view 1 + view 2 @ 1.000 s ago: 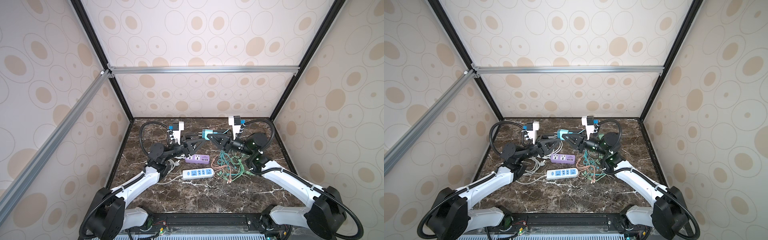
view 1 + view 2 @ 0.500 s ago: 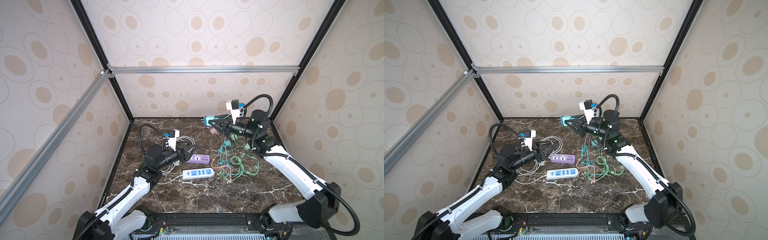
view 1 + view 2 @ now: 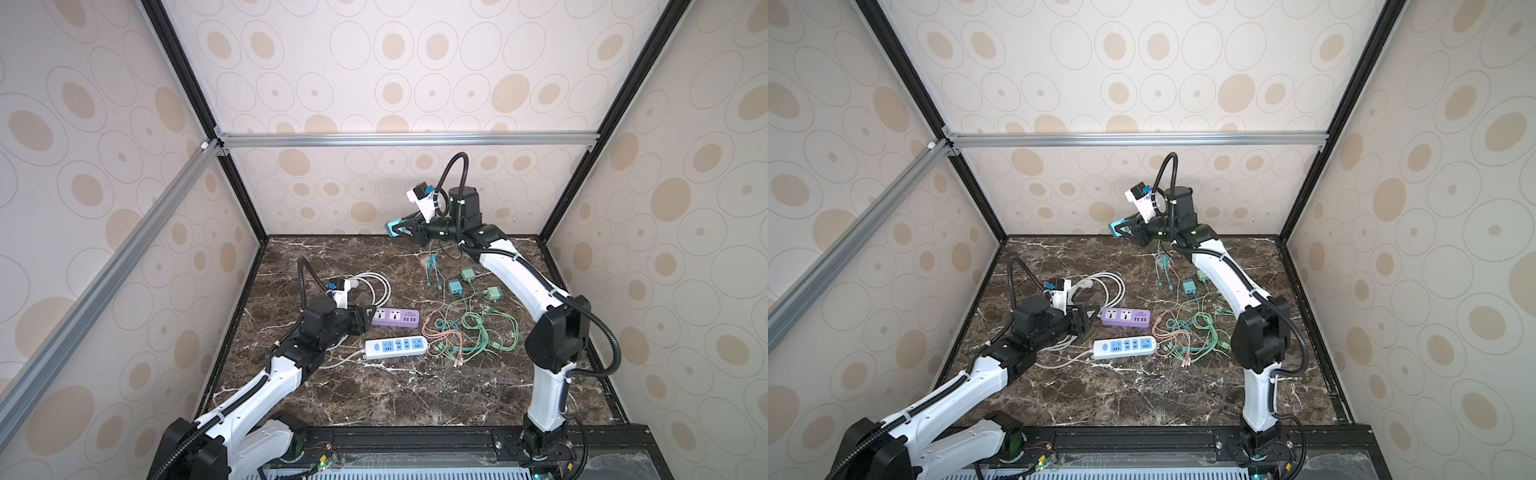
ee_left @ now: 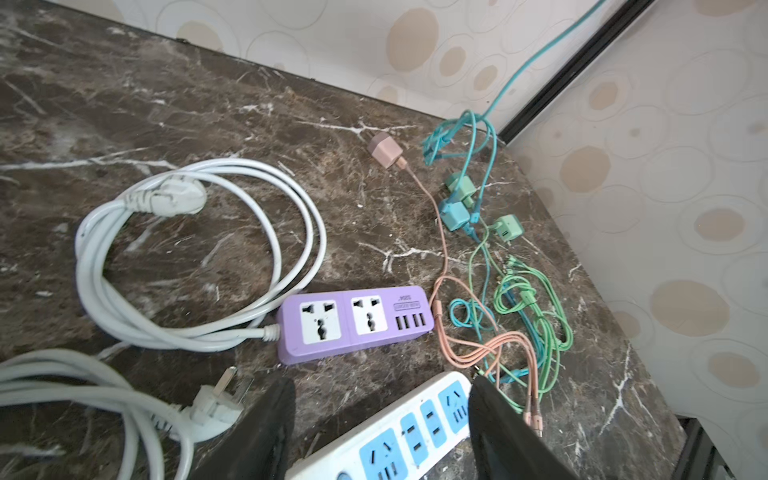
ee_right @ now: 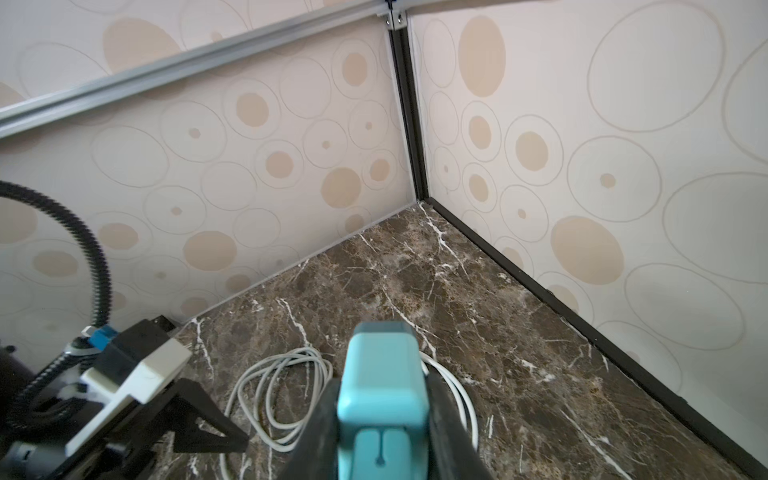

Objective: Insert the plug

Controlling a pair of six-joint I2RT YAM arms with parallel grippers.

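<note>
My right gripper (image 3: 393,230) (image 3: 1115,228) is raised high near the back wall, shut on a teal plug (image 3: 390,229) (image 5: 382,374). The plug's teal cable (image 3: 432,266) hangs down to the table. The purple power strip (image 3: 395,318) (image 4: 353,322) and the white-and-blue power strip (image 3: 397,347) (image 3: 1125,347) lie mid-table. My left gripper (image 3: 370,313) (image 4: 380,399) sits low at the purple strip's left end. It is open and empty, and in the left wrist view the white strip (image 4: 399,436) shows between its fingers.
Beside the strips a coiled white cord (image 4: 187,249) and a loose white plug (image 4: 208,409) lie on the marble. To the right are a pink charger (image 4: 385,150), green chargers (image 3: 468,274) and a tangle of pink, green and teal cables (image 3: 469,332). Walls close three sides.
The right arm has carried the teal plug back and slightly down, its cable trailing. The left arm has drawn back from the centre and dropped low beside the purple strip.
</note>
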